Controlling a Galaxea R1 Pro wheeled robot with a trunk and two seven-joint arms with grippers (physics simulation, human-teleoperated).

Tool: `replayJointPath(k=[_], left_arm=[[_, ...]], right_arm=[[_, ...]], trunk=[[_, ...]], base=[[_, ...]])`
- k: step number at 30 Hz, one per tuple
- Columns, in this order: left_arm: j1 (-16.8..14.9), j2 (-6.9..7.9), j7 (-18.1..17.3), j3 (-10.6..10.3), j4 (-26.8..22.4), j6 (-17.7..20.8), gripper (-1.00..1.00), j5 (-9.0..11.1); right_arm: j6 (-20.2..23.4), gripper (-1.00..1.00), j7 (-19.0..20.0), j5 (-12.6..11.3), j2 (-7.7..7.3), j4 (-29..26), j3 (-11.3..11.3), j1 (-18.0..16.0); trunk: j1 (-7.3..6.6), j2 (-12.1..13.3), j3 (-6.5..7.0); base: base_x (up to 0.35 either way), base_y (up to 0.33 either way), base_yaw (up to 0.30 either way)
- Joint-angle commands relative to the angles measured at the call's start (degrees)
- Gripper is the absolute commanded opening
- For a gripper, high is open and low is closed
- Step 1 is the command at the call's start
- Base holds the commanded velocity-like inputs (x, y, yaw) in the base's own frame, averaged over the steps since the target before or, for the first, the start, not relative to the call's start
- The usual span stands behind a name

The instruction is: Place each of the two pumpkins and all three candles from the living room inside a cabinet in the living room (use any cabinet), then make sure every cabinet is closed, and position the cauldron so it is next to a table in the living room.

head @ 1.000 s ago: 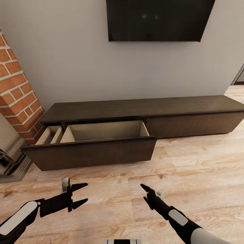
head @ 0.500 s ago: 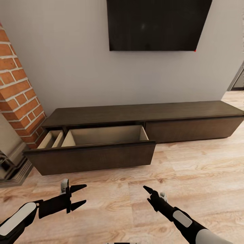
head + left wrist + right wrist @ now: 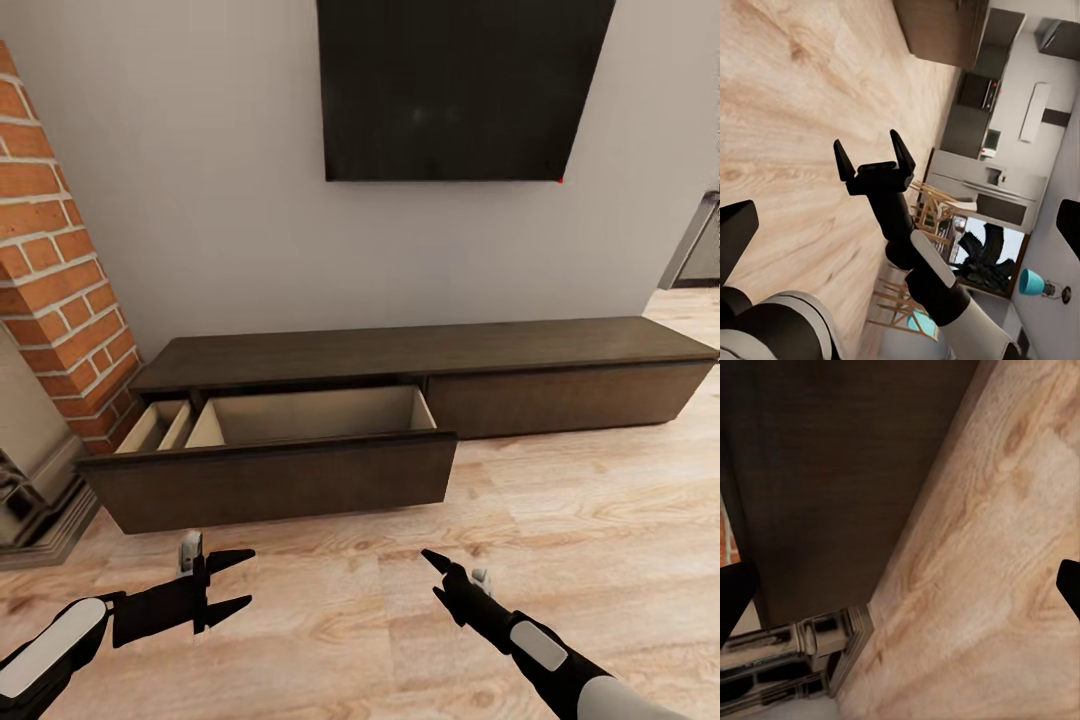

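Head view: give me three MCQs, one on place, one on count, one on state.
1. Where is the open drawer in the cabinet?
A. robot's left end
B. middle
C. robot's right end

2. How many pumpkins lie in the open drawer?
A. two
B. one
C. none visible

3. The left gripper is:
A. shut on a candle
B. open, holding nothing
C. shut, holding nothing

Answers:
1 A: the open drawer is pulled out at the end of the cabinet nearest the brick column.
2 C: the part of the drawer's pale interior that shows is bare.
3 B: the left gripper has its fingers spread with only the wood floor between them.
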Motion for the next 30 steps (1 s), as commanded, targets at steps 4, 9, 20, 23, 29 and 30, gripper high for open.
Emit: replayJointPath(k=[4, 9, 20, 23, 29, 30], left_arm=[[-0.1, 0.11, -0.5, -0.2, 0.1, 0.0, 1.00, -0.2], [-0.1, 0.06, -0.5, -0.1, 0.1, 0.0, 1.00, -0.1], [-0.1, 0.03, -0.4, -0.2, 0.1, 0.0, 1.00, -0.2], [-0.1, 0.03, 0.2, -0.2, 0.1, 0.0, 1.00, -0.2], [-0.2, -0.15, 9.1, 0.0, -0.3, -0.1, 1.00, -0.1], [-0.2, -0.18, 10.5, 0.1, -0.4, -0.1, 1.00, -0.1]], right_arm=[[0.1, 1.00, 0.5, -0.7, -0.02, 0.3, 0.3, 0.0], [0.0, 1.00, 0.6, -0.6, 0.02, 1.5, 0.3, 0.0], [-3.5, 1.00, 0.6, -0.3, -0.05, 1.8, 0.5, 0.0], [-3.4, 1.00, 0.0, -0.2, -0.04, 1.8, 0.6, -0.1], [-2.5, 1.00, -3.9, 2.3, 0.01, 2.5, 1.5, -0.1], [-2.1, 1.00, -5.0, 3.0, 0.02, 2.6, 1.7, -0.1]], trunk=[[-0.11, 0.0, 0.84], [-0.24, 0.1, 1.95], [-0.52, 0.2, 4.39], [-0.60, 0.3, 5.05], [-0.76, 0.4, 6.38], [-0.78, 0.4, 6.60]], base=[[0.000, 0.000, 0.000], [0.000, 0.000, 0.000], [0.000, 0.000, 0.000], [0.000, 0.000, 0.000], [0.000, 0.000, 0.000], [0.000, 0.000, 0.000]])
